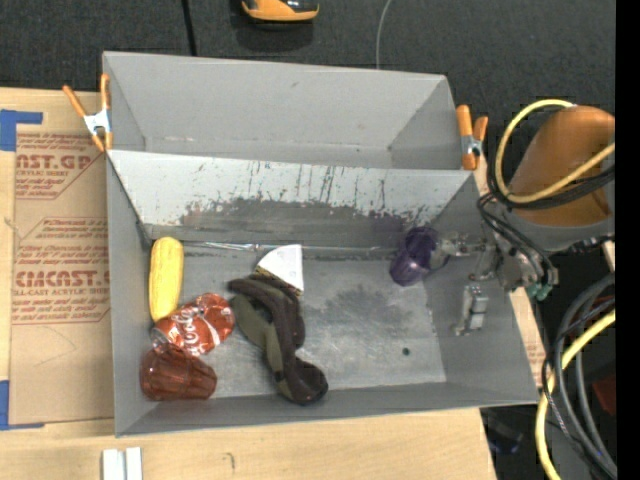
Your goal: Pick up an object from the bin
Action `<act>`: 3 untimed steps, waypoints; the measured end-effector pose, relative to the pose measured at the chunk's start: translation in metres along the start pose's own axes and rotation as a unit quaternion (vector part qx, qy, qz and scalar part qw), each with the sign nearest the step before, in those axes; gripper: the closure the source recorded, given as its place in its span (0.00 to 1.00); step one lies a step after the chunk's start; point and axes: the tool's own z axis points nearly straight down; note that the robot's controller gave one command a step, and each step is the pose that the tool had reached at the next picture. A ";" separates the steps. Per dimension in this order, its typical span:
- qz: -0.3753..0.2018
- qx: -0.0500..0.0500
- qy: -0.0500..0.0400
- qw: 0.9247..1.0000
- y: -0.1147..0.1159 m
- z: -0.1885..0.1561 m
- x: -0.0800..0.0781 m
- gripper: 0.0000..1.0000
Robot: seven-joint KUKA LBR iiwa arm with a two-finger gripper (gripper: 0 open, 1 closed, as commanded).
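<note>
Gripper [465,283] sits low at the right side of the bin [300,98], centre-right of frame. Can't tell from this angle whether it's released or clenched; nothing is clearly grasped.

Nearest candidate is a small purple rounded thing [411,256], just left of the gripper at the foot of the bin's back wall. It's touching the gripper's upper part or very close; can't tell which.

Everything else is well apart in the left half:
- dark brown sock-like cloth [280,338]
- white wedge [284,265]
- yellow corn-shaped piece [166,276]
- crumpled red-and-white soda can
- red translucent cup [178,377]

My read is that the step in hand is lining up on the purple thing. To do it well:
- Centre over it, not beside it.
- Leave clearance to the back wall.
- Grip low on its body. It looks smooth and rounded, so it probably squirts out if pinched off-centre.
- If it's too tight to the wall, nudge it onto the bare floor below it in frame.
- Lift straight and confirm the hold before clearing the rim.
</note>
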 end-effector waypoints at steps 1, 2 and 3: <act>0.077 0.001 -0.004 0.997 0.008 0.030 -0.031 0.00; -0.042 0.001 -0.004 0.999 0.013 0.082 -0.051 1.00; -0.042 0.002 -0.004 0.999 0.013 0.082 -0.051 1.00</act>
